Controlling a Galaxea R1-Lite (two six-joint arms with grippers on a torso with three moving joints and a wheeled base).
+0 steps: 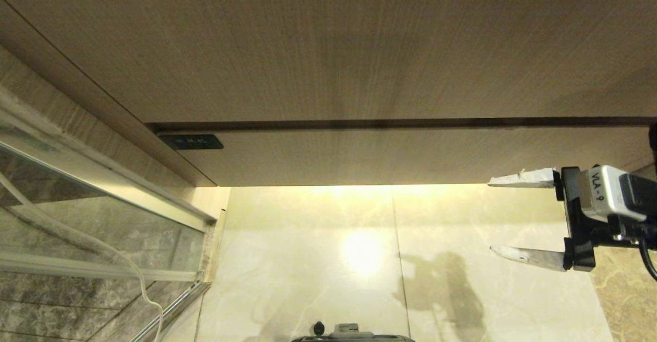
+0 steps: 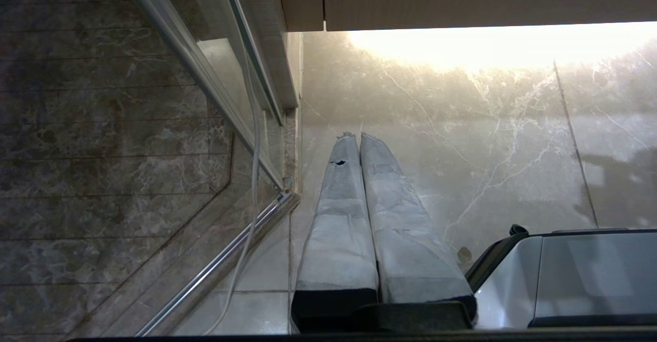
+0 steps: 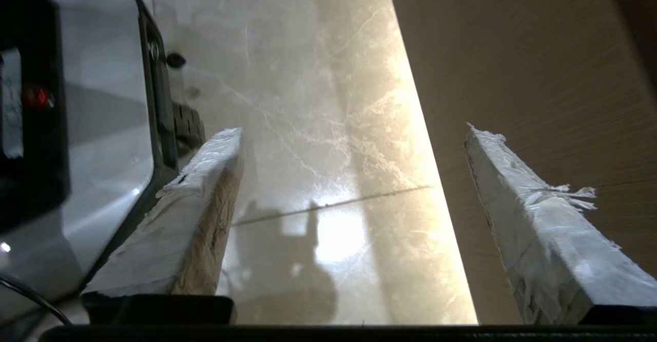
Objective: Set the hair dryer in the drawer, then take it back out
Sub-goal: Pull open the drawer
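Note:
The hair dryer is out of view in all three views. The drawer is shut: only the vanity's flat wood-grain fronts (image 1: 328, 49) show, split by a dark seam, and I cannot tell which front is the drawer's. My right gripper (image 1: 490, 216) reaches in from the right edge, level with the vanity's lower edge, open and empty. In the right wrist view the right gripper (image 3: 350, 129) spans bare floor and the wood front (image 3: 539, 75). My left gripper (image 2: 354, 136) hangs shut over the floor, holding nothing.
A glass shower door (image 1: 92, 213) with a metal frame and a white cord (image 1: 138, 280) stands at the left. Glossy marble floor (image 1: 318, 280) lies under the vanity. A small black plate (image 1: 190, 141) sits on the lower front. The robot's base (image 1: 354, 334) is at the bottom.

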